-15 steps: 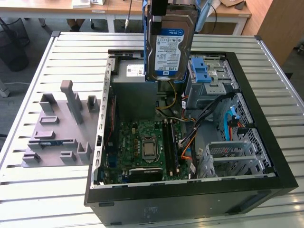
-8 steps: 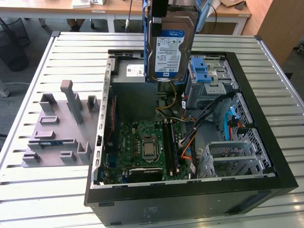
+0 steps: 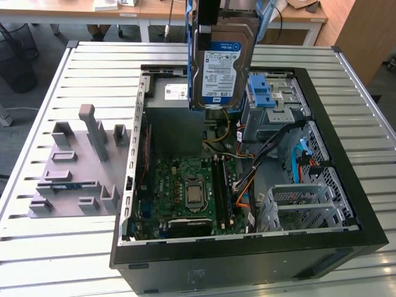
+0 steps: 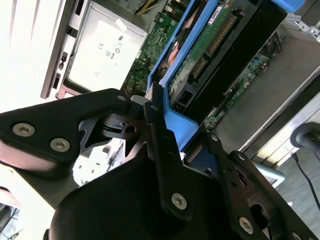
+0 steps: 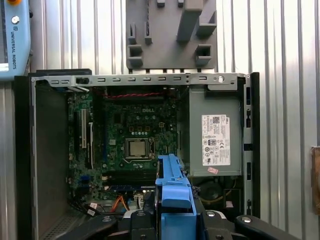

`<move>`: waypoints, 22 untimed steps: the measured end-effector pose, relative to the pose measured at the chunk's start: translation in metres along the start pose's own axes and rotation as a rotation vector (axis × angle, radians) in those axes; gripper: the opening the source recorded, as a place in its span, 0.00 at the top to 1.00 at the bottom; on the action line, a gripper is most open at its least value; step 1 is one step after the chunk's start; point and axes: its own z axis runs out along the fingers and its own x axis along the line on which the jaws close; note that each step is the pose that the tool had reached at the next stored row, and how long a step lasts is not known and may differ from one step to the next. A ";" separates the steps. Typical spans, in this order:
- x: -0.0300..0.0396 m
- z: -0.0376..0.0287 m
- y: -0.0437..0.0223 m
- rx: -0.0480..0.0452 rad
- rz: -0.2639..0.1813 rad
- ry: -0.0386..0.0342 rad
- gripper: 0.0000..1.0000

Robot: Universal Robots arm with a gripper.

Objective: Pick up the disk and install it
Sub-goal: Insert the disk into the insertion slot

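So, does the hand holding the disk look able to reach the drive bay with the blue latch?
Probably yes: the hand holds the disk upright over the open case, near the drive bay, with nothing between; black cables lie lower.

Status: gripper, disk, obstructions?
Gripper shut on the disk. Disk upright, held over the open computer case, not yet seated. Cables cross near the drive cage.

Robotics lab or workshop, ribbed silver aluminium-slat workbench, open black desktop computer case lying on it, grey plastic fixture block alongside, light wooden office desks behind, black mesh wastebasket.
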 end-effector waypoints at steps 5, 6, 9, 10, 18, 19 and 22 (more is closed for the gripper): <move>0.0051 0.0000 -0.0002 0.0000 0.000 0.0006 0.64; 0.0062 0.0000 -0.0003 0.0001 0.000 0.0007 0.64; 0.0093 -0.0001 -0.0004 0.0001 0.000 0.0013 0.64; 0.0103 0.0000 -0.0005 0.0001 0.000 0.0014 0.64; 0.0196 -0.0001 -0.0009 0.0001 0.000 0.0024 0.64; 0.0209 -0.0001 -0.0009 0.0001 0.000 0.0025 0.64; 0.0248 -0.0001 -0.0011 0.0001 0.000 0.0032 0.64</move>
